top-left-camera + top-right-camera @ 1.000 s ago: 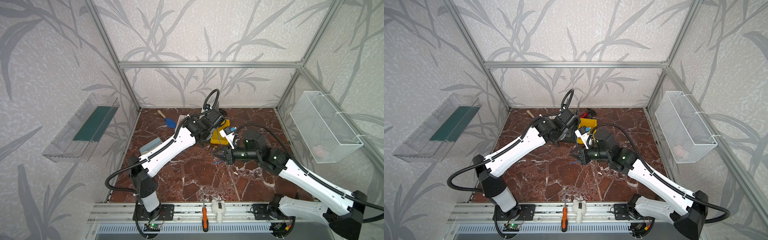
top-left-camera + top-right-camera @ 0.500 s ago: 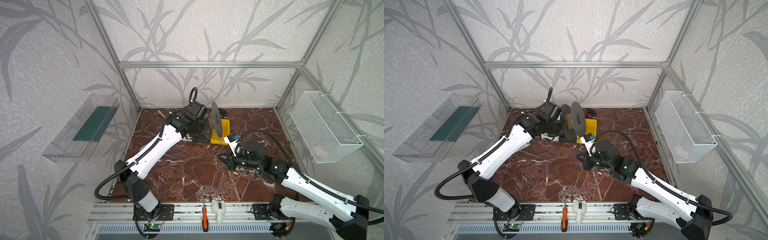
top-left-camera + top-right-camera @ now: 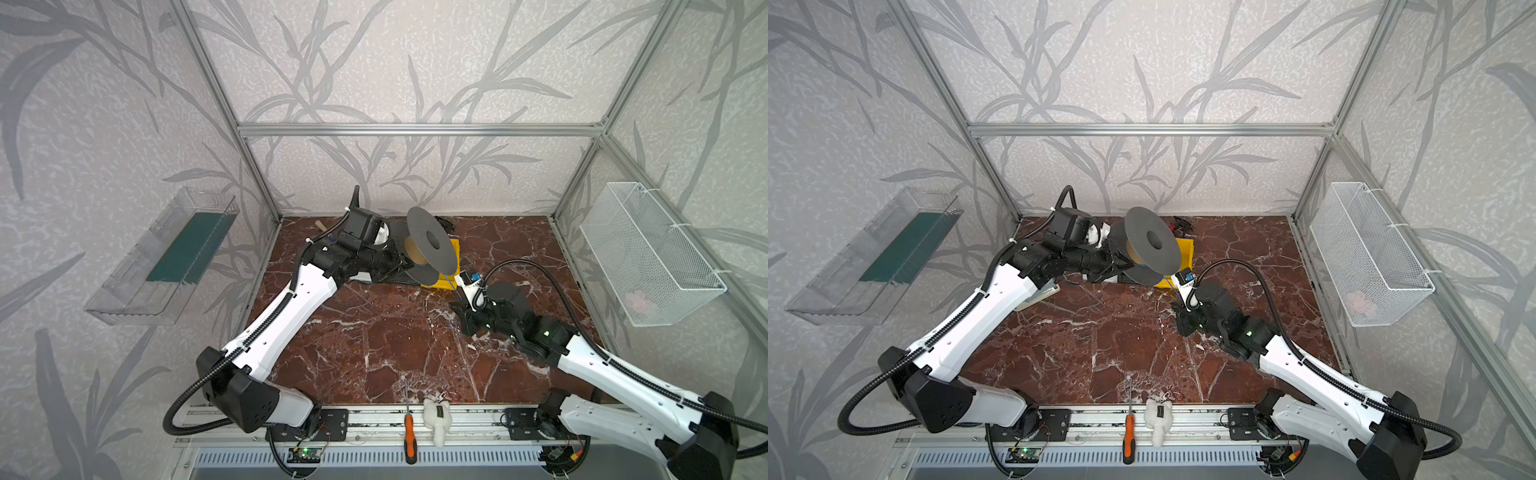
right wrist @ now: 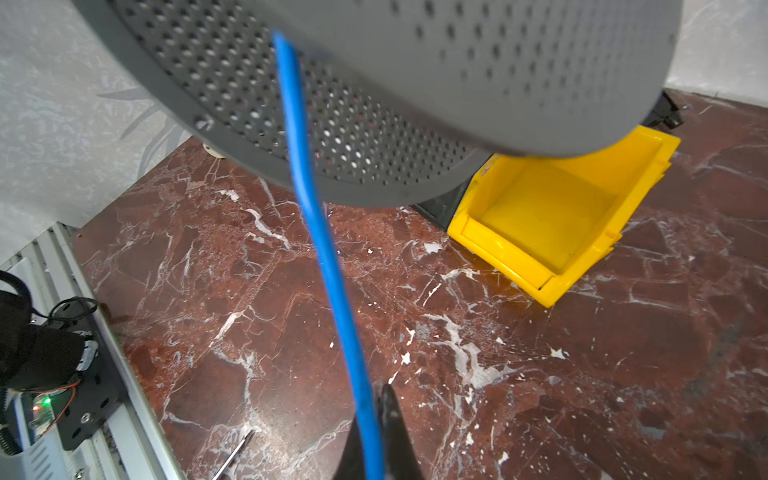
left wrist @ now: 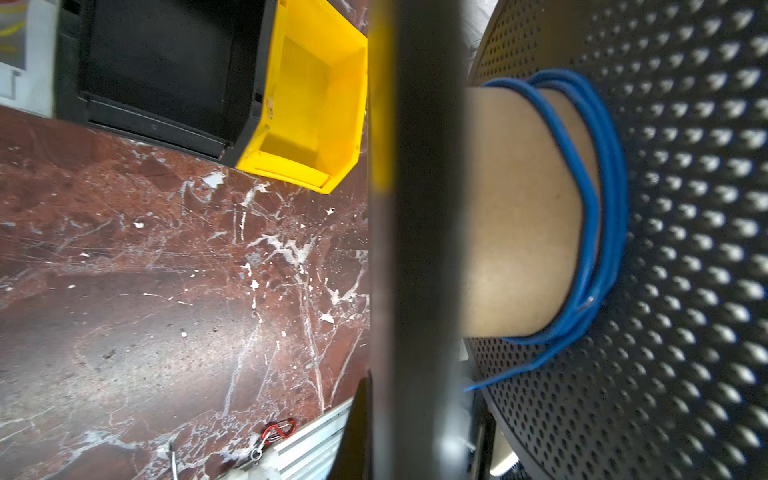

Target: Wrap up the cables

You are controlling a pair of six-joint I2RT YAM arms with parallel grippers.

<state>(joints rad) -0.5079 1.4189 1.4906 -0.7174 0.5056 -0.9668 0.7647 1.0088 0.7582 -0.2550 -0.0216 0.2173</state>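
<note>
Now my right fingers pinch the cable, which runs straight up to the spool clamped in my left fingers; a few turns sit on its core.

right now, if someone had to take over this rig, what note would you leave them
The left gripper is shut on the spool, holding it tilted by the yellow bin.
The right gripper is shut on the blue wire, which runs straight from the spool to it.
Done: a few turns lie round the cardboard core, bunched against one flange.
Left: wind on the rest, probably keeping the strand taut. How much loose wire trails past the right gripper cannot be made out.
</note>
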